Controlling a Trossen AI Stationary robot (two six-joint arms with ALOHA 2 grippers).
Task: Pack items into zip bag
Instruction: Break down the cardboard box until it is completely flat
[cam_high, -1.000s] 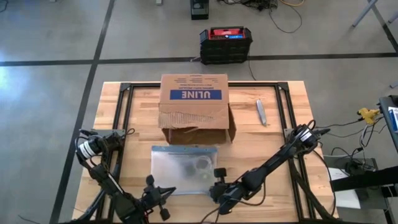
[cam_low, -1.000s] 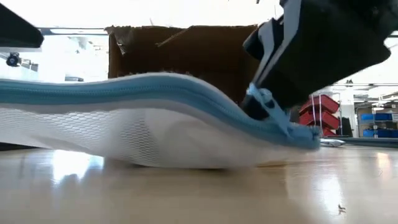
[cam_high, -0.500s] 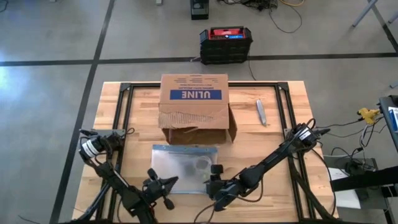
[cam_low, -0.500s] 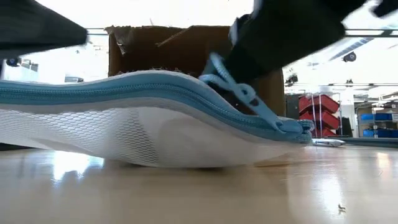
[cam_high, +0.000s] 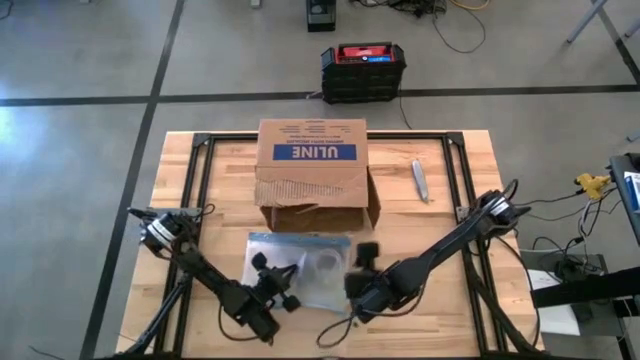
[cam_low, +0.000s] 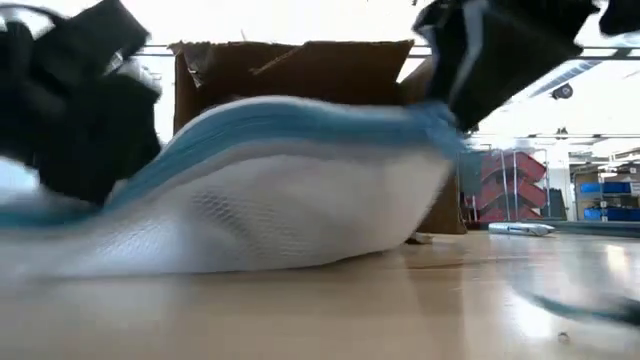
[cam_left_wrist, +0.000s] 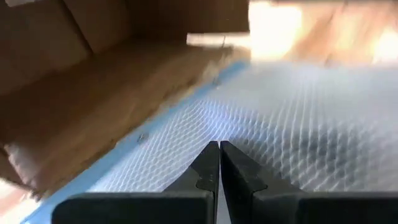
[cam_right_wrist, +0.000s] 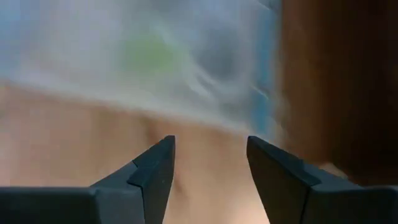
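Left gripper (cam_high: 268, 292), fingers pressed together, sits over the zip bag (cam_high: 300, 268) near the tabletop's front edge; right gripper (cam_high: 362, 283), parted and empty, beside it.

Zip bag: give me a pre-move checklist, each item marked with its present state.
1. Zip bag on the table, in front of the cardboard box: ok.
2. Left gripper shut, over the bag's mesh face: ok; whether it pinches the bag: cannot tell.
3. Right gripper open, holding nothing: ok.
4. Items showing through the bag: ok.
5. Blue zip strip fully closed: cannot tell.
6. Bag lying flat: not ok, it bulges upward in the low view.
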